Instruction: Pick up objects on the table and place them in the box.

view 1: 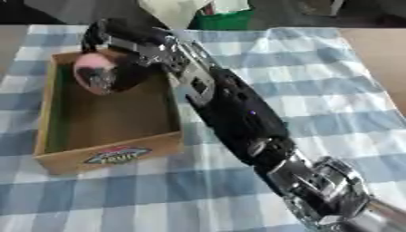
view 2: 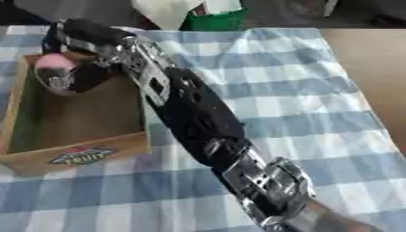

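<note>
We reach our right hand (view 1: 119,50) across the checked surface (view 1: 317,90) and over the far end of the wooden box (view 1: 111,152). Its fingers are curled around a pink object (view 1: 94,68), which hangs over the box near its far wall.

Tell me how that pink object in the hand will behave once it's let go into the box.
The pink object looks rounded, so it may roll on the wooden box's flat floor. The walls should stop it. The right hand hides its underside.
</note>
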